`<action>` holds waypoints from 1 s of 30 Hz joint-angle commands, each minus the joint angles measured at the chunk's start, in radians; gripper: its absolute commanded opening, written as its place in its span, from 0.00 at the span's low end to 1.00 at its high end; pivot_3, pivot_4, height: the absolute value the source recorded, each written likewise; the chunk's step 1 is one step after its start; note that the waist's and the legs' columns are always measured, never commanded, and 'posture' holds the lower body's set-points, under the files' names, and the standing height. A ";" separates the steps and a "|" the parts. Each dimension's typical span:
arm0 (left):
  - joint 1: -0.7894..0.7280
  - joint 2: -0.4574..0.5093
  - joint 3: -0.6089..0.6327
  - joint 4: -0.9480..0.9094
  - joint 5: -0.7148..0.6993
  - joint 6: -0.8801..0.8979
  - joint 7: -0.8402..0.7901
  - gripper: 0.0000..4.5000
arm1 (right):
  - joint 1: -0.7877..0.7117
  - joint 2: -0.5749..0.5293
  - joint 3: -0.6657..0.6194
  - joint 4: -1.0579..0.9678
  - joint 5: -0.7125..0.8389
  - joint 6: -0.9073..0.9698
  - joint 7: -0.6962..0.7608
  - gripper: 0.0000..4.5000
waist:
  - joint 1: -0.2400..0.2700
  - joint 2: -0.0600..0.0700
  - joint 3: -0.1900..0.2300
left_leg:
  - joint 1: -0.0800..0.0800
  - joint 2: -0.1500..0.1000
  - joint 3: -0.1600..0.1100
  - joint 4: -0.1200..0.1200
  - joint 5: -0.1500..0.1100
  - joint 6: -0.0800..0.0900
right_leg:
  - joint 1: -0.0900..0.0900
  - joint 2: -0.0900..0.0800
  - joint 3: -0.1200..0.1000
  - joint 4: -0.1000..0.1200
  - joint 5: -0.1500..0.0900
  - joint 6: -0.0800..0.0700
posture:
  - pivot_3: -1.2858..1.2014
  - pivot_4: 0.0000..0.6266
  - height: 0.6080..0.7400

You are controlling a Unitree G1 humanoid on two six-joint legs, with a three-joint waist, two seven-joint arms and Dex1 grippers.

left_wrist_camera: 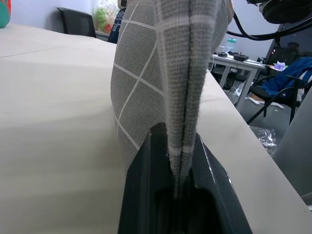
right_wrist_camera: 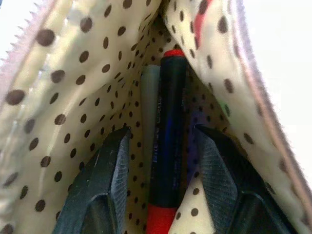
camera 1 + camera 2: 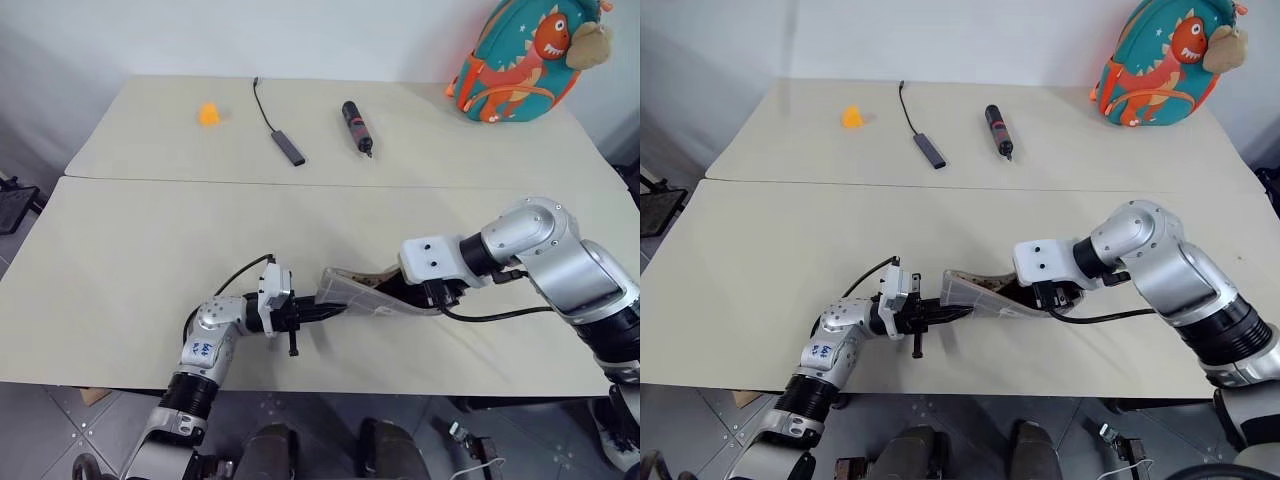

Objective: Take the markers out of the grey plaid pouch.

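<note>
We see the pouch held just above the near part of the tabletop, about 6 o'clock in the head view, between our two arms. Its long axis runs roughly 9 to 3 o'clock. Our L gripper comes in from 9 o'clock, fingers clenched on the pouch's closed end; in the L wrist view the plaid fabric edge is pinched between them.

Our R gripper reaches in from 3 o'clock, tilted down into the pouch's open mouth. Its fingers are parted, not yet gripping anything. Inside, against the dotted lining, a dark marker w/ red ends lies straight between the fingers, long axis pointing away along the fingers' own line. A grey marker lies just beside it, touching.

So the R arm is the nearer one; we judge the next move is closing on the dark marker, then pulling back out toward 3 o'clock.

A thick black screwdriver-like tool lies far off at 12 o'clock.
</note>
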 commanded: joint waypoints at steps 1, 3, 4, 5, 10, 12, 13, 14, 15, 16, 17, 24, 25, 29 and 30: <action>0.007 -0.003 -0.011 -0.013 0.011 -0.005 0.009 0.00 | 0.025 0.020 0.035 -0.002 -0.068 -0.009 -0.030 0.48 | 0.000 0.000 0.000 | 0.000 0.000 0.000 0.000 0.000 0.000 | 0.000 0.000 0.000 0.000 0.000 0.000 | 0.52 0.24 1.00; 0.010 -0.004 -0.013 -0.015 0.012 -0.005 0.012 0.00 | 0.035 0.032 0.045 0.000 -0.094 -0.016 -0.042 0.48 | 0.000 0.000 0.000 | 0.000 0.000 0.000 0.000 0.000 0.000 | 0.000 0.000 0.000 0.000 0.000 0.000 | 0.52 0.24 1.00; 0.012 -0.005 -0.014 -0.017 0.012 -0.005 0.013 0.00 | 0.040 0.037 0.051 -0.002 -0.106 -0.019 -0.046 0.48 | 0.000 0.000 0.000 | 0.000 0.000 0.000 0.000 0.000 0.000 | 0.000 0.000 0.000 0.000 0.000 0.000 | 0.52 0.24 1.00; 0.014 -0.005 -0.014 -0.018 0.012 -0.004 0.015 0.00 | 0.046 0.045 0.058 -0.003 -0.117 -0.022 -0.051 0.48 | 0.000 0.000 0.000 | 0.000 0.000 0.000 0.000 0.000 0.000 | 0.000 0.000 0.000 0.000 0.000 0.000 | 0.52 0.24 1.00; 0.023 0.000 -0.013 -0.026 0.012 0.000 0.020 0.00 | 0.057 0.063 0.051 -0.009 -0.135 -0.032 -0.052 0.48 | -0.001 -0.001 -0.001 | 0.002 0.000 0.000 0.001 0.000 0.000 | 0.001 0.000 0.000 0.001 0.000 0.000 | 0.52 0.24 1.00; 0.025 0.003 -0.011 -0.028 0.011 0.001 0.020 0.00 | 0.058 0.057 0.044 0.002 -0.144 -0.046 -0.051 0.48 | -0.001 -0.001 -0.001 | 0.002 0.000 0.000 0.001 0.000 0.000 | 0.002 0.000 0.000 0.001 0.000 0.000 | 0.52 0.24 1.00; 0.026 0.004 -0.011 -0.029 0.011 0.001 0.020 0.00 | 0.059 0.054 0.043 0.005 -0.147 -0.051 -0.051 0.48 | -0.001 -0.001 -0.001 | 0.002 0.000 0.000 0.001 0.000 0.000 | 0.001 0.000 0.000 0.001 0.000 0.000 | 0.52 0.24 1.00; 0.027 0.004 -0.011 -0.028 0.011 0.000 0.020 0.00 | 0.059 0.055 0.042 0.012 -0.151 -0.057 -0.055 0.48 | -0.001 -0.001 -0.001 | 0.002 0.000 0.000 0.001 0.000 0.000 | 0.002 0.000 0.000 0.001 0.000 0.000 | 0.52 0.24 1.00; 0.026 0.004 -0.010 -0.027 0.011 0.000 0.021 0.00 | 0.060 0.055 0.043 0.021 -0.159 -0.066 -0.059 0.48 | -0.002 -0.001 -0.001 | 0.002 0.000 0.000 0.001 0.000 0.000 | 0.001 0.000 0.000 0.001 0.000 0.000 | 0.52 0.24 1.00; 0.026 0.004 -0.010 -0.026 0.011 0.000 0.021 0.00 | 0.060 0.056 0.044 0.027 -0.164 -0.072 -0.062 0.48 | -0.001 -0.001 -0.001 | 0.002 0.000 0.000 0.001 0.000 0.000 | 0.001 0.000 0.000 0.001 0.000 0.000 | 0.52 0.24 1.00; 0.024 0.002 -0.010 -0.025 0.011 0.000 0.022 0.00 | 0.062 0.060 0.048 0.034 -0.171 -0.077 -0.067 0.48 | -0.002 -0.001 -0.001 | 0.002 0.000 0.000 0.001 0.000 0.000 | 0.001 0.000 0.000 0.001 0.000 0.000 | 0.52 0.24 1.00; 0.020 0.001 -0.011 -0.031 0.008 0.009 0.026 0.00 | 0.073 0.078 0.056 0.051 -0.203 -0.092 -0.081 0.28 | -0.002 -0.001 -0.001 | 0.002 0.000 0.000 0.001 0.000 0.000 | 0.002 0.000 0.000 0.001 0.000 0.000 | 0.52 0.24 1.00; 0.020 0.002 -0.010 -0.033 0.007 0.011 0.027 0.00 | 0.075 0.079 0.052 0.050 -0.204 -0.094 -0.084 0.24 | -0.002 -0.001 -0.001 | 0.002 0.000 0.000 0.001 0.000 0.000 | 0.002 0.000 0.000 0.001 0.000 0.000 | 0.52 0.24 1.00; 0.023 0.006 -0.008 -0.038 0.005 0.019 0.029 0.00 | 0.080 0.086 0.007 0.034 -0.174 -0.100 -0.084 0.13 | -0.003 -0.002 -0.002 | 0.005 0.001 0.000 0.001 0.000 0.000 | 0.005 0.000 0.000 0.000 0.000 0.000 | 0.52 0.24 1.00; 0.024 0.008 -0.006 -0.039 0.004 0.021 0.030 0.00 | 0.083 0.092 -0.020 0.029 -0.149 -0.118 -0.089 0.13 | -0.003 -0.002 -0.002 | 0.006 0.001 -0.001 0.001 0.000 0.000 | 0.005 0.000 0.000 0.000 0.000 0.000 | 0.52 0.24 1.00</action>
